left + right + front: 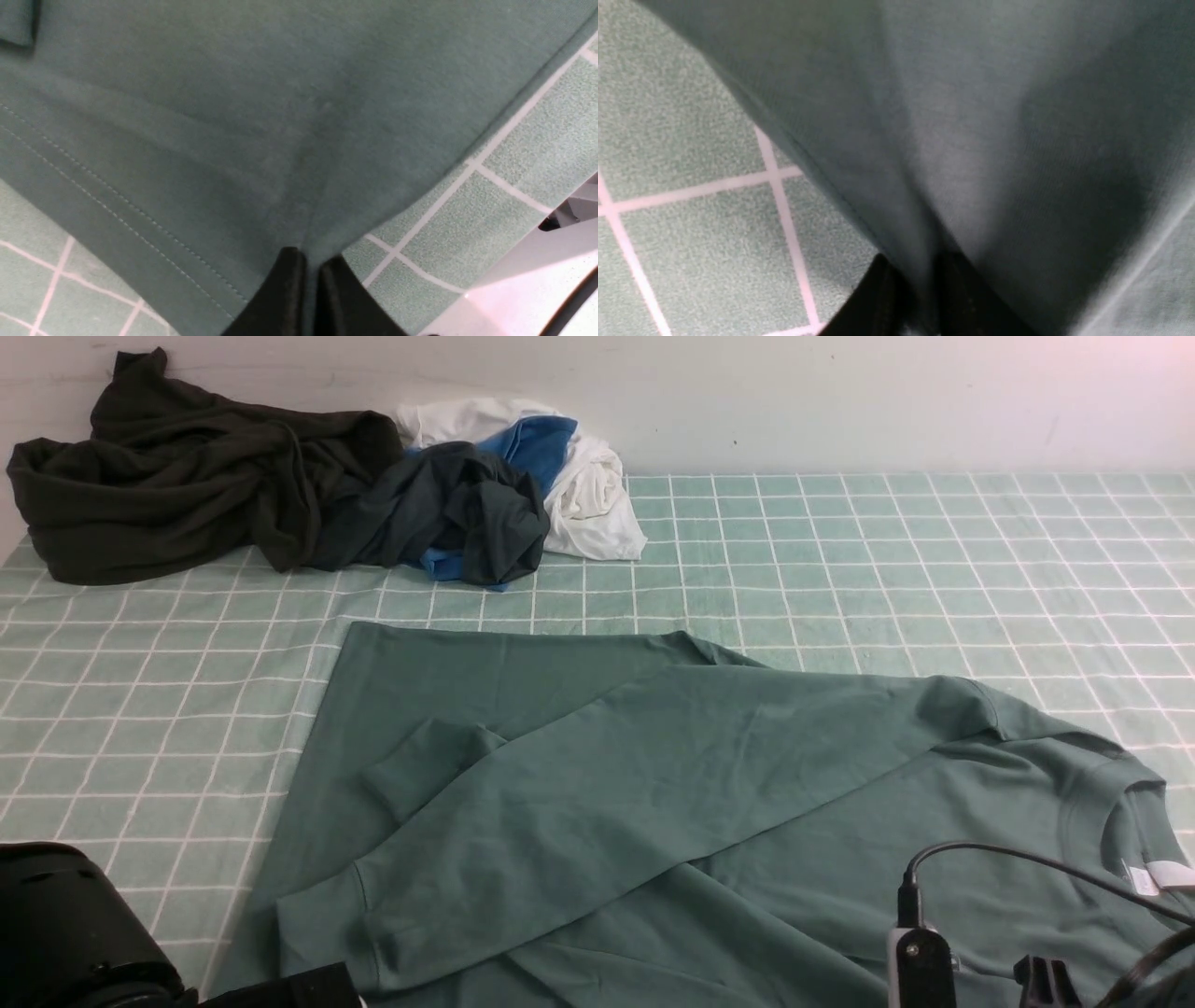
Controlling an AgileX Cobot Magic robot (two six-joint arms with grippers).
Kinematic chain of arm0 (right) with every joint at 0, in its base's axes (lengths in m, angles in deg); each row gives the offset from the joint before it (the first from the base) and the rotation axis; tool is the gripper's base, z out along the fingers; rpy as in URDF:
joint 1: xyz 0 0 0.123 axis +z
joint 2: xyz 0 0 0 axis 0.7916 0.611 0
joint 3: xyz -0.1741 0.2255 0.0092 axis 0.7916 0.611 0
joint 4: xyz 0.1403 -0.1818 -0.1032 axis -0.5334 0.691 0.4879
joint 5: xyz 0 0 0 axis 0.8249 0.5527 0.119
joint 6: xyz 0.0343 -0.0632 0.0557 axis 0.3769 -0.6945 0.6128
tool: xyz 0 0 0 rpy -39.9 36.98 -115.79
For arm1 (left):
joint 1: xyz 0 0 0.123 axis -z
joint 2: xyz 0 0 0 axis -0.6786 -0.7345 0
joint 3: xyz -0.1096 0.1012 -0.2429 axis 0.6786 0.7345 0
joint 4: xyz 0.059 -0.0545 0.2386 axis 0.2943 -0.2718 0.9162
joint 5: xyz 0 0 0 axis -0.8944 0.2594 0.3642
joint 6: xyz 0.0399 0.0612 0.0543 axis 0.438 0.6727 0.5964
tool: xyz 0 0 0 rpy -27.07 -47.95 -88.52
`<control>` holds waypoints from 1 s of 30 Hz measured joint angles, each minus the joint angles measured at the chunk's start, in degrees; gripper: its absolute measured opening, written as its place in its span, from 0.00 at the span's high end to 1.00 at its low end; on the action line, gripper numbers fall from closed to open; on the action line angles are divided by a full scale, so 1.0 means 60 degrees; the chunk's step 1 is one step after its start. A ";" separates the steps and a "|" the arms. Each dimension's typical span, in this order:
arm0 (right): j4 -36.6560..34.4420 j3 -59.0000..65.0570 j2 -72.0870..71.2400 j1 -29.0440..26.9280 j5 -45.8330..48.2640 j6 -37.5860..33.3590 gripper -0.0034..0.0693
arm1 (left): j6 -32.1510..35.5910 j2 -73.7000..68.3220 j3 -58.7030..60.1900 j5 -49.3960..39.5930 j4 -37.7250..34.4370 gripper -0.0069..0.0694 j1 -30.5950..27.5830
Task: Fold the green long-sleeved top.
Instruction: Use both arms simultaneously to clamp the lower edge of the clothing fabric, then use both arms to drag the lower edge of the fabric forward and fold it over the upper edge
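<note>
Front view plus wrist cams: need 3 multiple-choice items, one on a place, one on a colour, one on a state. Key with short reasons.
1. Where does the pile of other clothes lie relative to the green long-sleeved top?
A. Beyond it, at the far left
B. On top of its chest
C. At its near right

2. What colour is the tablecloth?
A. Plain white
B. Pale green with white grid lines
C. Blue stripes

3. What state is the left gripper in?
A. Wide open above the cloth
B. Shut on nothing
C. Shut on the top's fabric

Key:
1 A: the front view shows the pile far left, behind the top and apart from it.
2 B: the white grid on pale green shows in all three views.
3 C: the left wrist view shows fabric pinched between closed jaws.
</note>
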 joint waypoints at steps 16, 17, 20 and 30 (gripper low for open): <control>0.1822 -0.3359 -0.0009 -0.0131 0.3522 -0.0182 0.94 | -0.0161 -0.0058 -0.2105 -0.0582 0.0633 0.90 -0.1803; 0.1863 -0.3821 0.0015 -0.0302 0.3596 -0.0350 0.94 | -0.0025 -0.0155 -0.2519 -0.0623 0.0665 0.89 -0.2146; 0.1671 -0.5339 0.0339 -0.1249 0.3276 -0.1076 0.94 | 0.0630 -0.0796 -0.3953 -0.0671 0.0673 0.89 -0.3058; -0.0376 -0.9821 0.3705 -0.3681 0.2770 -0.3291 0.94 | 0.1836 -0.4869 -0.8614 -0.0122 0.0830 0.89 -0.4382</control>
